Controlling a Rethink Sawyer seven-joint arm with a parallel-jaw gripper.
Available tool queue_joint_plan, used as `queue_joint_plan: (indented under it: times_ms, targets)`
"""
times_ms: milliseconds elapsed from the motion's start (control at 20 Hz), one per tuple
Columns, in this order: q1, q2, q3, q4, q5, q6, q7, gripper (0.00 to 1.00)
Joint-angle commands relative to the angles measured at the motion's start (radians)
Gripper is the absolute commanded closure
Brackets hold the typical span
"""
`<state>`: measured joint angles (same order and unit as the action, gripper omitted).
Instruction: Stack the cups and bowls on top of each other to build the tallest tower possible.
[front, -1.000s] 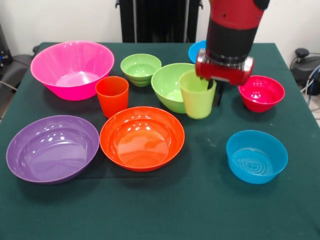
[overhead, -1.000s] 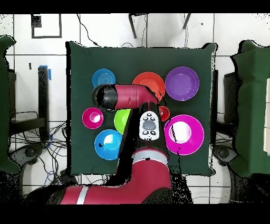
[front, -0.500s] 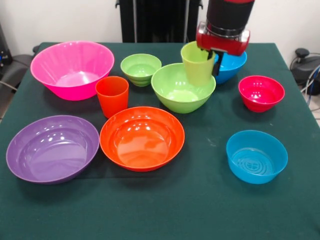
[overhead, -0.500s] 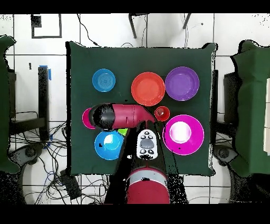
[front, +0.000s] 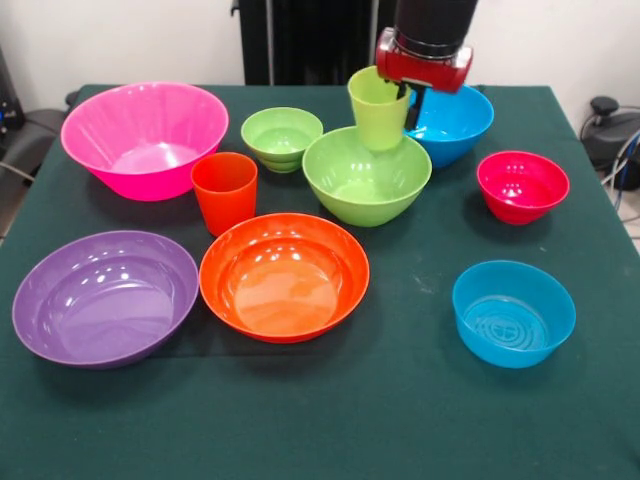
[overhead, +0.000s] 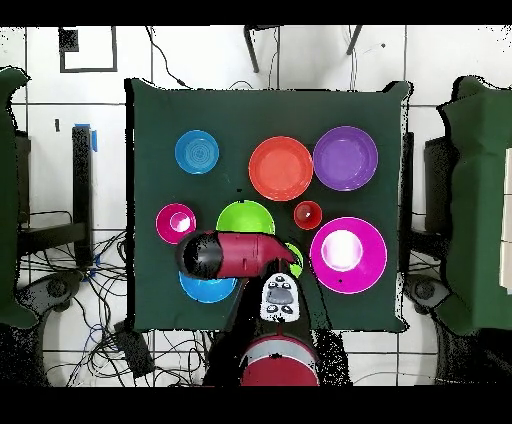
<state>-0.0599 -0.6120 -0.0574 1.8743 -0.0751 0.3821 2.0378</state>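
End effector (front: 404, 95) grips lime cup (front: 379, 108) above green bowl (front: 366, 176); blue bowl (front: 450, 124) just beside.

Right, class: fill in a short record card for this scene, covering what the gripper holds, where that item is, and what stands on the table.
gripper: shut on the lime green cup
cup position: lifted, above the far rim of the medium green bowl
orange cup: upright on the table
tower: none yet
bowls loose: pink, purple, orange, small green, red, two blue
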Motion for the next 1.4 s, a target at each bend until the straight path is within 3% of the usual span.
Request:
queue_joint_plan:
  times_ms: [50,650,700,850,1400]
  targets:
    - [0.037,0.096,0.023,0.06,-0.04,-0.158,0.143,1.0]
    - [0.056,0.163,-0.024,0.019,-0.04,-0.239,0.101,1.0]
    - [0.056,0.164,-0.024,0.015,-0.043,-0.244,0.091,0.0]
    - [0.052,0.154,-0.024,0.013,-0.044,-0.239,0.085,0.0]
    - [0.03,-0.012,-0.053,-0.017,-0.053,-0.007,-0.018,0.0]
